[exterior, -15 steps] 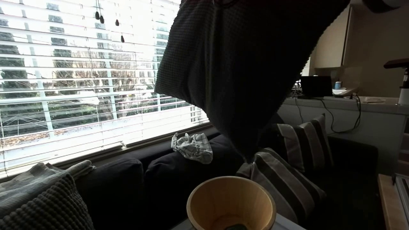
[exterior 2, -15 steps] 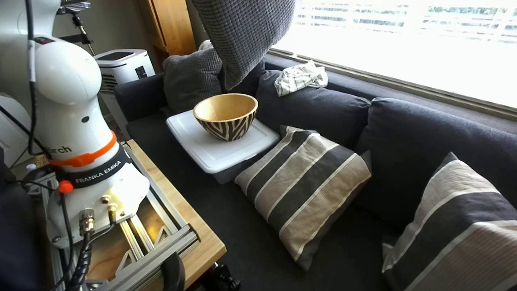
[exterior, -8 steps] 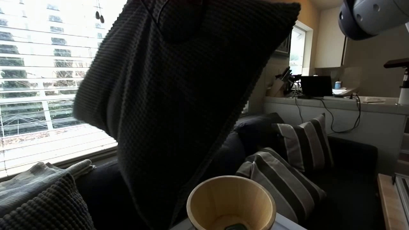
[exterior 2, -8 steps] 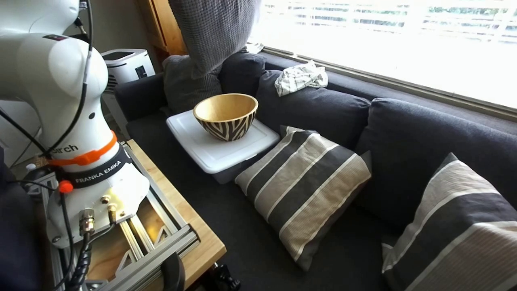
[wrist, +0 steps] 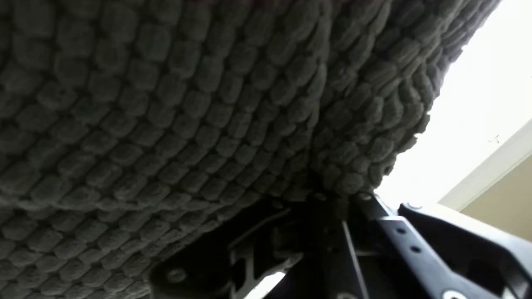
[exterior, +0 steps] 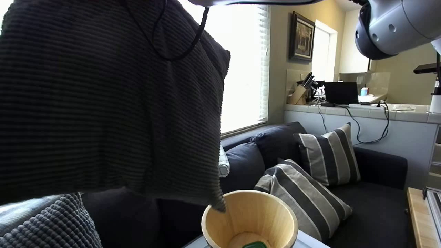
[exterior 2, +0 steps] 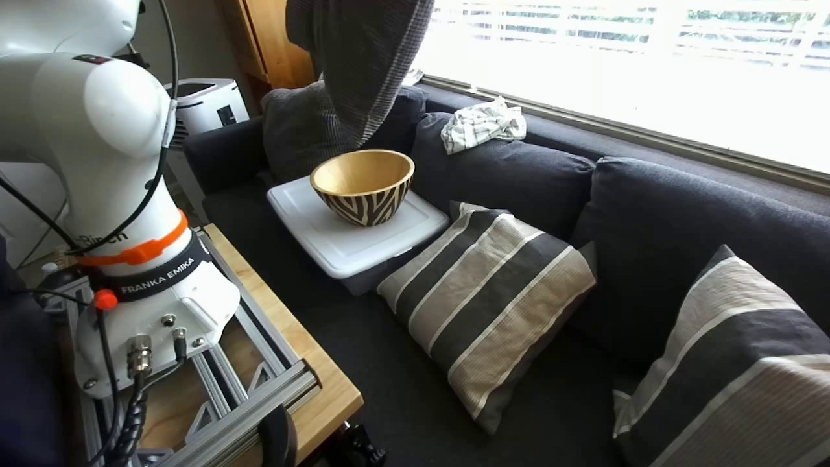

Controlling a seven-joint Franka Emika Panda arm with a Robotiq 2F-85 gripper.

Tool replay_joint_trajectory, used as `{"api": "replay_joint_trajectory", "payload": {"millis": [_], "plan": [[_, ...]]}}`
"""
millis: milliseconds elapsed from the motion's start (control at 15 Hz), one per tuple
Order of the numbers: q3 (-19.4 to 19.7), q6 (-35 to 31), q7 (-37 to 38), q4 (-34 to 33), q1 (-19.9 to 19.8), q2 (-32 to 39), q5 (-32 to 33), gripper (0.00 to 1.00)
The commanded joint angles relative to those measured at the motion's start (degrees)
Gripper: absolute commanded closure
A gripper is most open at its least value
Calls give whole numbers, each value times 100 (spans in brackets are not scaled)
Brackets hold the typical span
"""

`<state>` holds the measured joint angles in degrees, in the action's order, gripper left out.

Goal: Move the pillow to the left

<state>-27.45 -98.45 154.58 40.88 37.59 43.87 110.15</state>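
Note:
The pillow [exterior: 113,103] is large, dark charcoal grey and ribbed. It hangs in the air and fills the left of an exterior view, with its lower corner in front of the bowl's rim. It also shows at the top of an exterior view [exterior 2: 373,58], its lower tip behind the bowl. In the wrist view the pillow [wrist: 178,116] fills most of the picture. My gripper [wrist: 341,203] is shut on a pinched fold of it. The gripper is out of view in both exterior views.
A wooden bowl [exterior 2: 363,188] stands on a white-lidded box [exterior 2: 353,250] on the sofa. Striped cushions [exterior 2: 486,305] lie farther along. Another grey cushion [exterior 2: 301,130] sits at the sofa's end. A checked cloth [exterior 2: 483,124] lies on the backrest below the window.
The pillow has moved left in both exterior views and turned. In one of them it now looks larger and closer. The arm has swung along. The bowl and other cushions stay put.

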Motion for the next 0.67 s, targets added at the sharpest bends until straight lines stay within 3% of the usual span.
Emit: {"api": "replay_joint_trajectory", "payload": {"millis": [0, 67, 133, 200, 267, 400, 467, 533, 600], "plan": [[1190, -119, 221, -451, 478, 144, -210, 99], [1435, -7, 264, -506, 547, 231, -263, 99], [1119, 108, 161, -739, 420, 477, 91, 99], [1220, 88, 132, -845, 434, 588, 103, 99], [1750, 11, 234, -701, 576, 539, -274, 99], [2023, 184, 201, -933, 645, 847, -386, 99], [1769, 362, 162, -1082, 537, 1060, -110, 99], [1845, 450, 157, -1204, 554, 1227, -91, 99], [2251, 410, 158, -1162, 672, 1280, -426, 99]]}}
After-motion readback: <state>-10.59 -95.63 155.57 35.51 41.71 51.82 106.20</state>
